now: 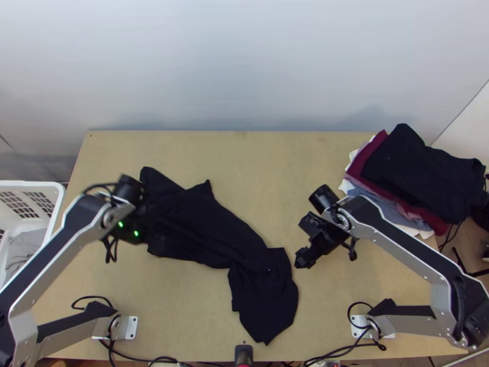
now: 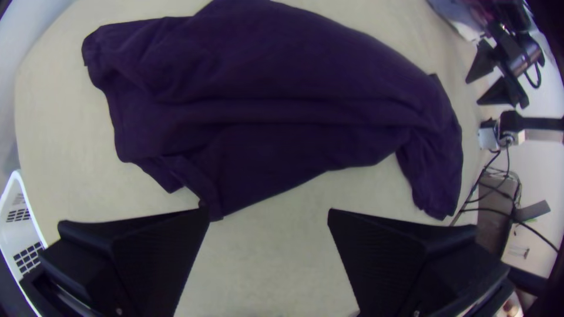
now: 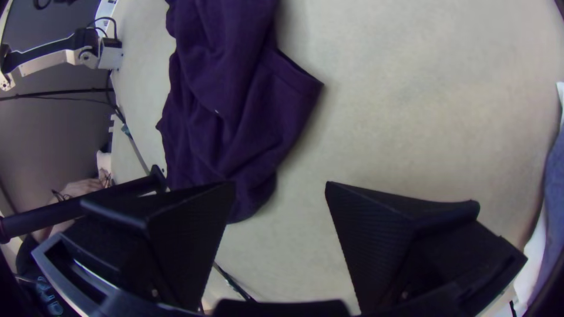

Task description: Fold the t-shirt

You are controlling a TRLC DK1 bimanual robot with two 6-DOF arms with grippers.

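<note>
The dark t-shirt (image 1: 214, 232) lies bunched and creased across the table, from the left arm's gripper down to the near middle. My left gripper (image 1: 137, 229) is above the shirt's left end; in the left wrist view the left gripper (image 2: 269, 214) stands open, one fingertip beside an edge of the shirt (image 2: 264, 100). To the right of the cloth is my right gripper (image 1: 304, 260); in the right wrist view the right gripper (image 3: 281, 188) is open with bare table between its fingers, and the shirt (image 3: 235, 105) lies partly behind one finger.
A stack of folded clothes (image 1: 422, 177) lies at the table's back right corner. Beyond the left edge stands a white basket (image 1: 60, 199) with grey cloth inside. Bare table (image 1: 275, 177) stretches behind the shirt. A person's hand (image 3: 82, 188) shows beyond the table's edge.
</note>
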